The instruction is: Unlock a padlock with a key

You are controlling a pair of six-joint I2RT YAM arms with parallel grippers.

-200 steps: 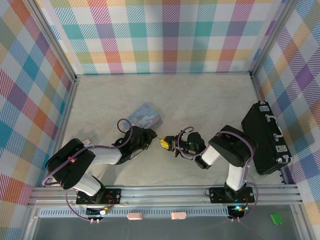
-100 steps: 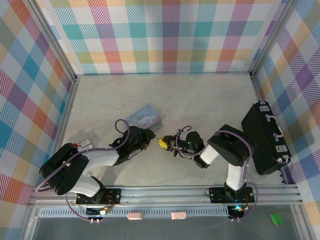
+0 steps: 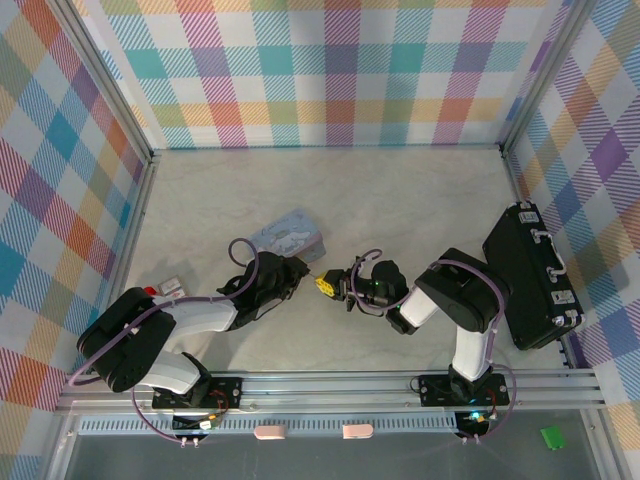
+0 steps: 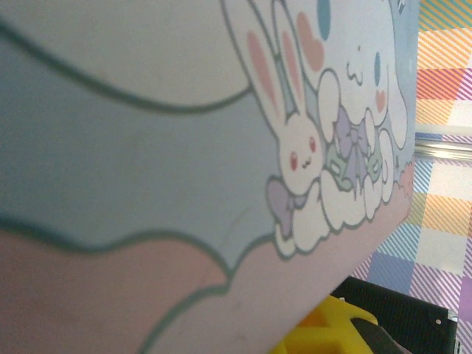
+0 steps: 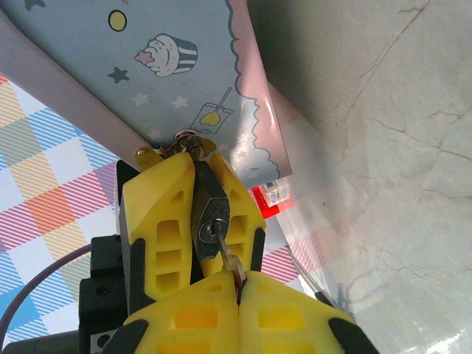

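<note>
The black case (image 3: 530,280) at 3 o'clock of the table (image 3: 400,200) looks to play no part. Your pale-blue tin (image 3: 290,232) sits mid-table, at 11 o'clock from where the two arms meet. The left gripper (image 3: 303,272) is clamped on the padlock (image 5: 209,214), which hangs from the tin's hasp (image 5: 181,140), at 12 o'clock from it in the right wrist view. The right gripper (image 5: 240,284) is pinched on the key (image 5: 223,251), which comes in from 5 o'clock, its tip seemingly seated in the keyway (image 5: 209,231). So grasping and insertion look done, and you have the turn and the opening left. Whether the lock has sprung, you cannot tell.
</note>
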